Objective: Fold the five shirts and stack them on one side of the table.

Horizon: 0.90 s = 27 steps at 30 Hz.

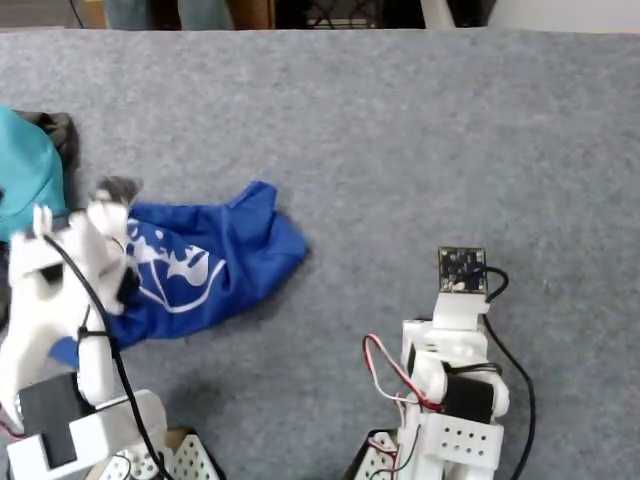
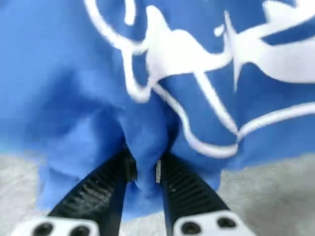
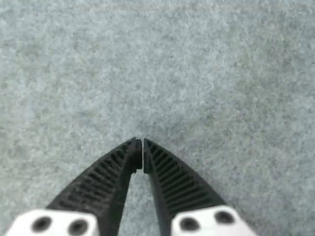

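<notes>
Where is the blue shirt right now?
In the high view, the blue shirt lies bunched on the left half of the table, right of a teal shirt, a fold pinched in the left gripper.

Grey carpet-like table (image 1: 400, 120) (evenly lit), wooden furniture (image 1: 250, 12) beyond its far edge.

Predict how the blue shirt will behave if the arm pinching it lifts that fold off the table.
Probably floppy: the blue shirt lies crumpled in soft folds, so it should drape and hang from the left gripper. Likely light for its size, as thin cloth bunches between the fingers. The fuzzy grey table cover may drag on it.
</notes>
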Each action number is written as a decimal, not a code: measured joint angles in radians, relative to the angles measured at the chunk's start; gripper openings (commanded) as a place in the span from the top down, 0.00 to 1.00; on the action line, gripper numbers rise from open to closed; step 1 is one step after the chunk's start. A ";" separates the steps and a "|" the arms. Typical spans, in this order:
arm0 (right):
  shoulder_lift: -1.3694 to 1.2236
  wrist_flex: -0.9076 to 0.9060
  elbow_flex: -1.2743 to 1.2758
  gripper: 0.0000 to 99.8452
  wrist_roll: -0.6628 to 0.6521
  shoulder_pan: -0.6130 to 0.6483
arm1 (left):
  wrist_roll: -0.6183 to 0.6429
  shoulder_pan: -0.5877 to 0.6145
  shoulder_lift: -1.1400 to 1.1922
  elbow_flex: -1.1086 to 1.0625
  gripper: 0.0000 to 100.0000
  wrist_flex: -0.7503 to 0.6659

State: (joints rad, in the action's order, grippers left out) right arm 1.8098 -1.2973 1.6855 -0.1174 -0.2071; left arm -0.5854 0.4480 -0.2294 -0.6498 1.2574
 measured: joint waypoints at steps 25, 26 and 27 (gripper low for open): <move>0.000 0.000 0.000 0.99 0.000 0.000 | 0.284 -0.256 0.000 0.678 0.97 0.493; 0.000 0.000 0.000 0.99 0.000 0.000 | 0.284 -0.256 0.000 0.678 0.97 0.493; 0.000 0.000 0.000 0.99 0.000 0.000 | 0.284 -0.256 0.000 0.683 0.97 0.493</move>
State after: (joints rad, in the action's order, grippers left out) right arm 1.8098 -1.2973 1.6855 -0.1174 -0.2071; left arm -0.3015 0.1918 -0.2294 0.0330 1.7499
